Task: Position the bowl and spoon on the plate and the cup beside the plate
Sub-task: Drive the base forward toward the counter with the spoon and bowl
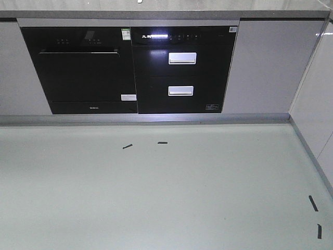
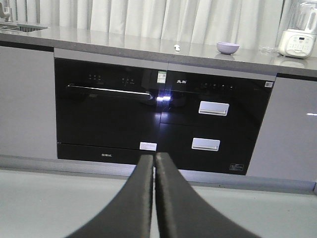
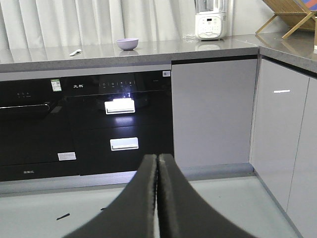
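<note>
Up on the grey table (image 2: 124, 43), the bowl (image 2: 228, 47) stands upright, lavender and plain, set back from the front edge. The spoon (image 2: 177, 47) lies to its left in the left wrist view, apart from it, pale and too small to tell which way its scoop faces. On the bowl's other side, well apart, stands a white blender (image 2: 297, 34) with a clear jug on top. A pale curtain (image 2: 148, 15) hangs behind the table. In the right wrist view a wooden rack (image 3: 290, 15) sits on the side run of the table, past the corner.

Below the table, 2 black units are built in side by side: an oven (image 1: 78, 67) with 1 long handle, and a drawer unit (image 1: 182, 73) with 2 silver handles, 1 above the other. Grey doors (image 3: 213, 109) fill the rest of the front. The pale floor (image 1: 156, 192) carries a few short black tape marks (image 1: 162, 142).

The left jaws are pressed together with nothing between them, their 2 dark fingers (image 2: 141, 198) touching along their length, low over the floor and aimed at the black units. The right jaws are likewise closed and hold nothing, aimed at the drawer unit. Both are well away from the bowl and spoon.
</note>
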